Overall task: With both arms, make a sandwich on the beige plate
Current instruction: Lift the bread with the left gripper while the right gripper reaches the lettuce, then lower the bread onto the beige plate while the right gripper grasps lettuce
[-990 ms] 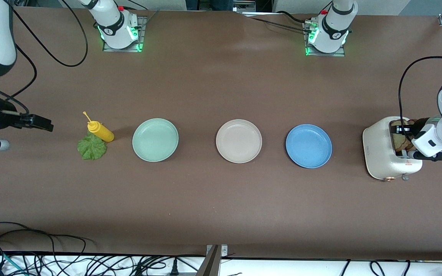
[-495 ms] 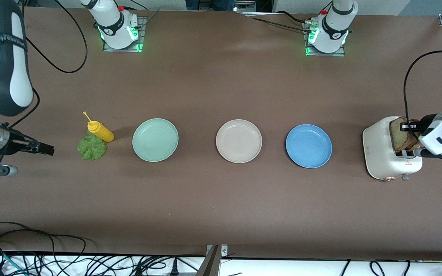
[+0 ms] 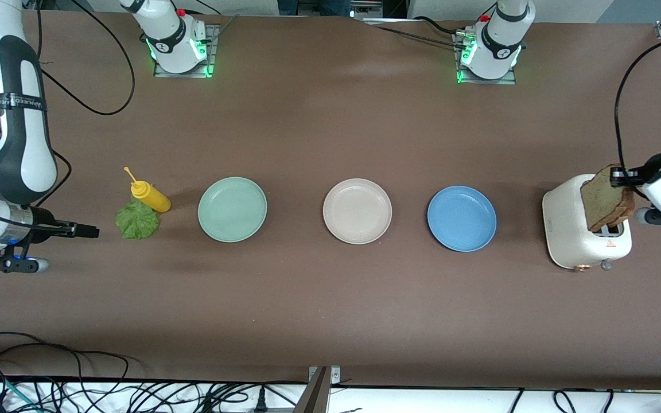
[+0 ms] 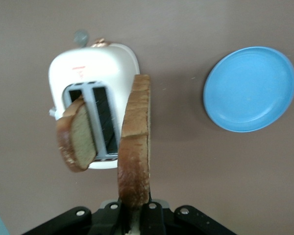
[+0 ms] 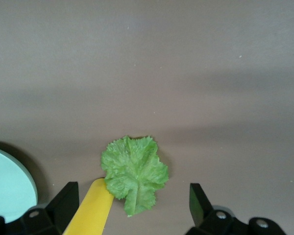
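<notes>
My left gripper (image 3: 617, 176) is shut on the top edge of a brown-crusted bread slice (image 3: 607, 203) and holds it upright over the white toaster (image 3: 568, 229). In the left wrist view the held bread slice (image 4: 134, 147) hangs from the gripper (image 4: 134, 215), and a second slice (image 4: 78, 142) leans out of a toaster (image 4: 93, 63) slot. The beige plate (image 3: 357, 210) lies bare at mid-table. A green lettuce leaf (image 3: 137, 221) lies flat by a yellow bottle (image 3: 150, 196). My right gripper (image 3: 92, 232) is open over the table beside the leaf, toward the right arm's end. Its wrist view shows the lettuce (image 5: 134, 176) between the open fingers (image 5: 68, 198).
A mint green plate (image 3: 232, 209) sits between the lettuce and the beige plate. A blue plate (image 3: 461, 218) sits between the beige plate and the toaster. The yellow bottle (image 5: 90, 210) lies touching the leaf. Cables hang along the table edge nearest the front camera.
My left gripper shut on the bread slice and lifted it up out of the toaster. The right arm swung down and its open gripper came closer to the lettuce.
</notes>
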Available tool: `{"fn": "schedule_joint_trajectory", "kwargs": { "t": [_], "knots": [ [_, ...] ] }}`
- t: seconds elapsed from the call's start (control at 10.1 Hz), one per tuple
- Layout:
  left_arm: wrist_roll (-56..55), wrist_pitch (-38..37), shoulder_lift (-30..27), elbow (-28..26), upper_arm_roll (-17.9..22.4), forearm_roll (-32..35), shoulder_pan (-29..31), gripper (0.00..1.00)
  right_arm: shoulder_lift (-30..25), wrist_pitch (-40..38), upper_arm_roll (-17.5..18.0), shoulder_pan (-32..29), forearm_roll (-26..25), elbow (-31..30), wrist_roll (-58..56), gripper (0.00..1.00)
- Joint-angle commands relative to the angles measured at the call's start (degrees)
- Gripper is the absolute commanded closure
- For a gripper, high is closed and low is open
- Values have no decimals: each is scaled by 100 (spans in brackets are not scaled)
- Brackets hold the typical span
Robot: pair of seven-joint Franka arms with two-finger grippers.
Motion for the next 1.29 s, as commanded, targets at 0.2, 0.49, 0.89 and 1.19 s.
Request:
{"fn": "schedule_joint_trajectory", "kwargs": {
  "t": [0.2,0.49,0.89,1.19],
  "knots": [
    [-251,-84,326,410,-328,-505,-1155,100,30,-68,25,-122,138,-424,-1068,0],
    [-620,12,809,454,-328,-2162,-1474,100,30,2,25,-192,138,-811,-1472,0],
    [-480,398,1863,446,-319,-4749,-1386,100,143,432,34,-262,199,-1155,-1806,0],
    [1053,900,2724,393,-319,-5523,-1369,100,188,1002,51,-262,208,-1515,-2026,0]
  ]
}}
